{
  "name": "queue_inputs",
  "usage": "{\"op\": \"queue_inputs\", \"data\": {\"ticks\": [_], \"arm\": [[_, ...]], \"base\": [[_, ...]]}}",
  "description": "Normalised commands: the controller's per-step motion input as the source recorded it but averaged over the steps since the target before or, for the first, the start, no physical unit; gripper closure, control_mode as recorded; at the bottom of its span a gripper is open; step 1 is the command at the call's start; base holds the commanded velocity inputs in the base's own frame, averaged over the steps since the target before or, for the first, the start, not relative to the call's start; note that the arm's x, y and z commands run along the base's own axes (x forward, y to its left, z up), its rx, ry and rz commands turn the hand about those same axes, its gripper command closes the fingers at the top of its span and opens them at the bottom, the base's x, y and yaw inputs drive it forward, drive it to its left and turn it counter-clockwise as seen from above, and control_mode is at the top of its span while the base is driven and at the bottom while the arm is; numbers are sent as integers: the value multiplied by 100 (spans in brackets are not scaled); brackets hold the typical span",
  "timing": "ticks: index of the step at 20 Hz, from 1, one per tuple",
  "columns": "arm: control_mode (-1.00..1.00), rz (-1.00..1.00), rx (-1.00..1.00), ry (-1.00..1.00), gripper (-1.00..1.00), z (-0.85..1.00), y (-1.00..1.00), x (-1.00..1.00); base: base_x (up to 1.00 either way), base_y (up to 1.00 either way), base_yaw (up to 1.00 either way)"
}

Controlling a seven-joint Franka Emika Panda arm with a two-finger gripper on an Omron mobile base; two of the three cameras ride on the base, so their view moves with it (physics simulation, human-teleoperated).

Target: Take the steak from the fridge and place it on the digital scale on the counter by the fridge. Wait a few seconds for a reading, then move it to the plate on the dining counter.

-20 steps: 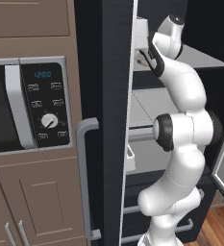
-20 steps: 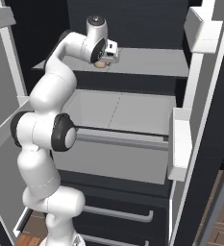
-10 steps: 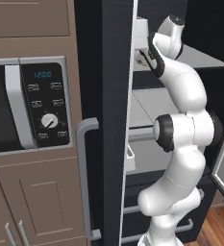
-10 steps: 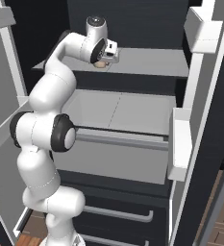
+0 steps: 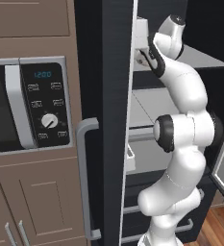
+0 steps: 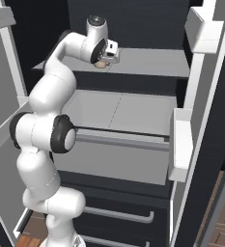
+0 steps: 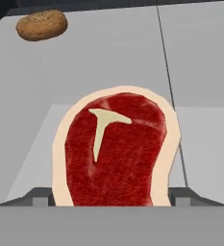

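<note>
Two-finger gripper (image 6: pixel 103 61) w/ dark tips is reaching onto the light grey upper fridge shelf (image 6: pixel 147 66), fingers clamping the round red steak w/ pale fat rim (image 7: pixel 116 151) for lift-out; brown potato-like lump (image 7: pixel 41 25) lying beyond.

A red steak (image 7: pixel 117 151) with a pale fat rim and a white T-shaped bone mark sits close in the foreground on a light grey fridge shelf (image 7: pixel 200 62), its lower edge meeting the bottom of the view between two small dark finger tips (image 7: pixel 40 198). Well apart from it, at upper left, a brown speckled oval item, possibly a potato (image 7: pixel 41 25), lies on the same shelf. A thin dark seam runs down the shelf just beside the steak.
</note>
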Motion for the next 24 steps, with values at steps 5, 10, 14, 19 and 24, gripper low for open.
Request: {"op": "queue_inputs", "data": {"ticks": [5,10,14,19,24], "arm": [[-100,0,14,-15,100,0,-43,-81],[-100,0,16,-23,100,0,-51,-100],[-100,0,1,-14,100,0,-29,-100],[-100,0,0,-9,100,0,-14,-100],[-100,0,-7,-1,100,0,-8,-100]], "base": [[0,0,0],[0,0,0],[0,0,0],[0,0,0],[0,0,0]]}}
